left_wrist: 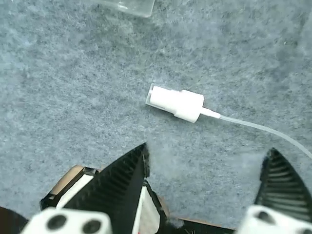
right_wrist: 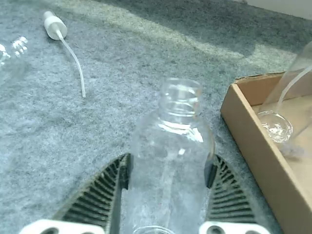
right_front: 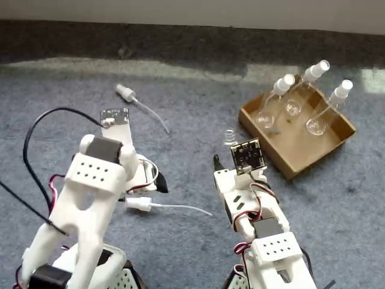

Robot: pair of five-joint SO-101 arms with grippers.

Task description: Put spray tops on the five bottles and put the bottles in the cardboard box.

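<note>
while right gripper clamped an uncapped bottle, left gripper gaped empty over spray top | step: capping | next: grasp top | cardboard box at 2 o'clock

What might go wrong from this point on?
1. The left gripper is open over the spray top, whose long thin tube trails off sideways; once lifted, it may bend or miss a narrow neck.
2. The right gripper clamps the smooth open bottle by its body; pressing a top on could tilt it or make it slip.
</note>
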